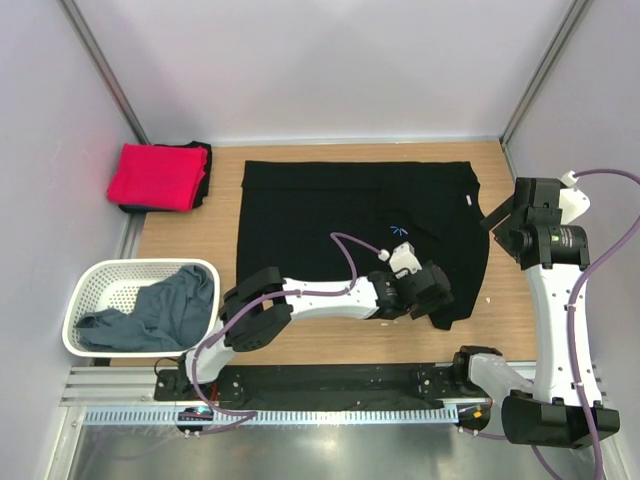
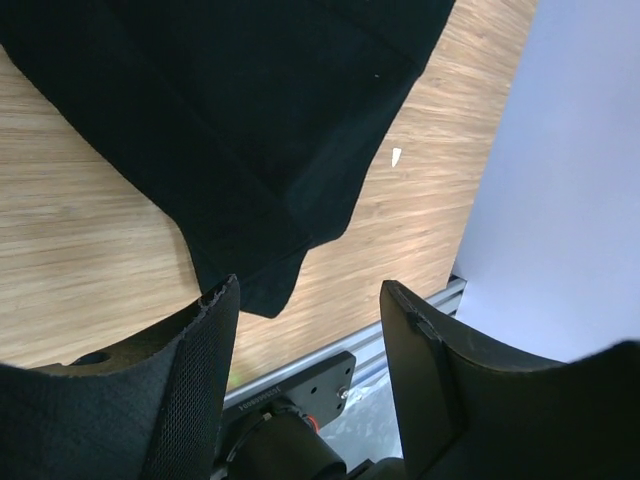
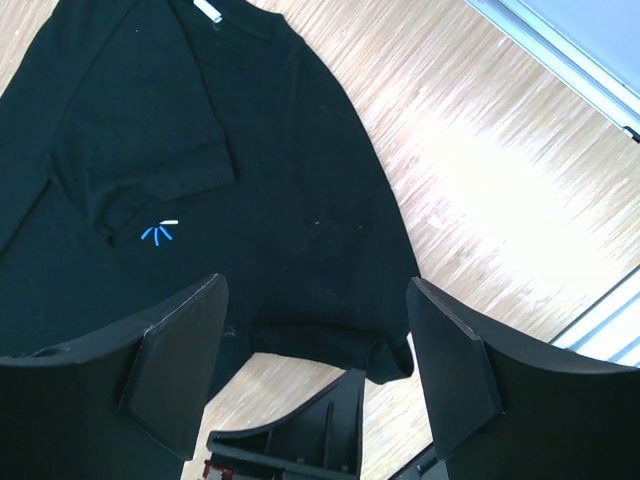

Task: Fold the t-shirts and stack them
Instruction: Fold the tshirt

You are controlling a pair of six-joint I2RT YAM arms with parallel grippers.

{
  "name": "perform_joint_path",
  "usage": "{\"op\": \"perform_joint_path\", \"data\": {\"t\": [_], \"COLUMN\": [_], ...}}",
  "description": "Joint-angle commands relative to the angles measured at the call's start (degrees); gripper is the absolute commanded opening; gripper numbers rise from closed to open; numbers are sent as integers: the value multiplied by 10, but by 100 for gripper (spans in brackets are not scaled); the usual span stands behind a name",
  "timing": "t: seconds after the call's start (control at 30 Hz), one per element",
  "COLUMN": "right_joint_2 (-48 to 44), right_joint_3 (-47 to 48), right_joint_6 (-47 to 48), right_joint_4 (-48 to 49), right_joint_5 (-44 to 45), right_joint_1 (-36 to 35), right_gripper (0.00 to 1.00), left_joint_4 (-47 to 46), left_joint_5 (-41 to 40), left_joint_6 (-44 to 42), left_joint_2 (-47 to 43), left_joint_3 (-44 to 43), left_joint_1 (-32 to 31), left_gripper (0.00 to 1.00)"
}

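Left claw (image 2: 308, 287) and right claw (image 3: 315, 285), both wide open and empty, above the black t-shirt (image 1: 300, 220).

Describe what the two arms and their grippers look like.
Both arms have white links with black joints: the left arm, the right arm. Each carries lilac cables. The left gripper and right gripper have broad black fingers.

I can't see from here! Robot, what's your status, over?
Left hand open, empty, above corner of black shirt. Right hand open, empty. Grey shirt in basket, red shirt folded. Nothing in the way.
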State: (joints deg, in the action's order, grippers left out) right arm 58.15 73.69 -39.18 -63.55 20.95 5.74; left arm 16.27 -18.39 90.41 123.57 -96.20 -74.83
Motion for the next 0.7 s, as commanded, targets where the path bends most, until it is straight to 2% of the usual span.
{"op": "perform_joint_path", "data": {"t": [0.0, 0.4, 0.5, 0.53, 0.6, 0.67], "right_joint_2": [5, 19, 21, 21, 24, 27], "right_joint_3": [28, 19, 17, 15, 14, 12], "right_joint_6": [9, 20, 25, 25, 28, 29], "right_joint_4": [-6, 8, 5, 5, 4, 5], "right_joint_5": [19, 0, 5, 8, 10, 14], "right_joint_1": [-1, -1, -1, -1, -1, -1], "right_gripper": [78, 79, 79, 78, 79, 79], "left_joint_4": [22, 48, 49, 49, 51, 52], "left_joint_5": [-29, -22, -23, -22, -22, -23], "left_joint_6": [15, 28, 33, 32, 35, 42], "left_joint_2": [11, 63, 65, 64, 62, 56], "left_joint_3": [-26, -74, -72, -72, -69, -59], "left_joint_1": [-5, -4, -1, 0, 4, 10], "left_gripper": [60, 59, 47, 37, 29, 14]}}
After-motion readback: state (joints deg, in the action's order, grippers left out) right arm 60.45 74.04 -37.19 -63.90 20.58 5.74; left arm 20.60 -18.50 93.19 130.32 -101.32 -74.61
